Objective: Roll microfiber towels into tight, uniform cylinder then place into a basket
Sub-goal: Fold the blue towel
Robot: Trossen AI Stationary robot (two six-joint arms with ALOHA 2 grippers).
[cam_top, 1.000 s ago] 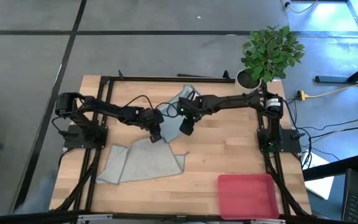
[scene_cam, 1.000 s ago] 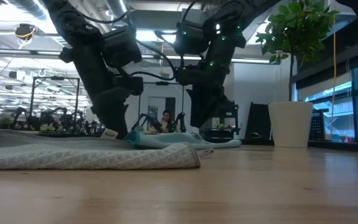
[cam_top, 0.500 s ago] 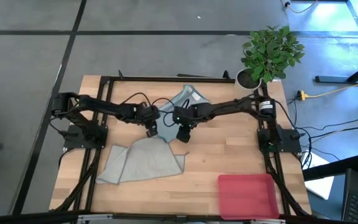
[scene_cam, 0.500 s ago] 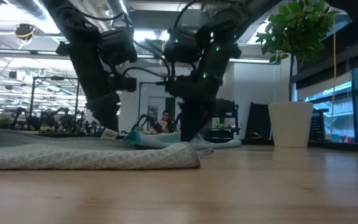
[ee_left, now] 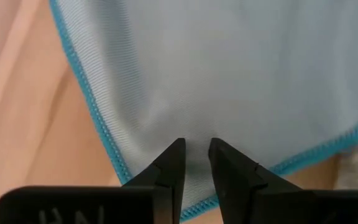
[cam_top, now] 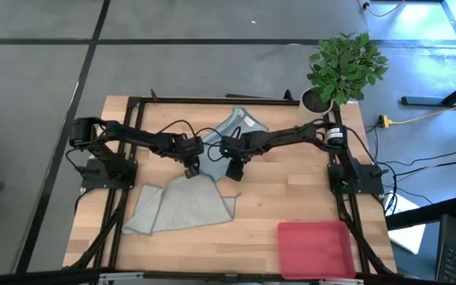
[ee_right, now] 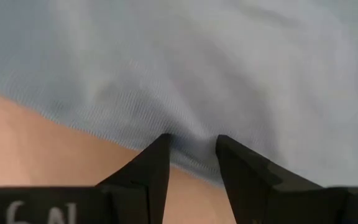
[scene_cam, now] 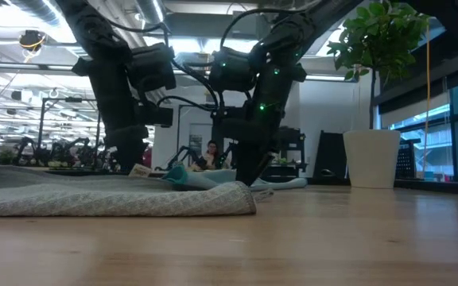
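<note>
Two towels to roll, neither rolled yet; nothing in the basket (cam_top: pixel 315 249).

Nearest, at the front right corner of the tabletop (cam_top: pixel 291 190): basket, pink, shallow, bare inside, well apart from both cloths.

Farther in, front left: grey towel (cam_top: pixel 182 207), spread loosely with a fold along one side, no roll started, untouched by either arm.

Just past it, mid-tabletop: both arms reaching inward from the sides to meet at the near edge of the teal towel (cam_top: pixel 236 127).
- Left jaws: nearly together, over flat teal cloth just inside its bright blue hem (ee_left: pixel 98 118), by a corner.
- Right jaws: a little wider apart, likewise open over the same cloth at its edge, bare wood just beside.

In the low view: teal edge raised slightly off the wood between the two arms, white tag (scene_cam: pixel 140 170) showing beside it.

Beyond the jaws: rest of the teal towel rumpled toward the back rail. Behind that, at the back right corner, a potted plant (cam_top: pixel 345 67).

Judged progress: very early. Looks like the approach to the grasp that opens the first roll. Left to do: roll teal tight and even, carry to basket, then the same for grey.
</note>
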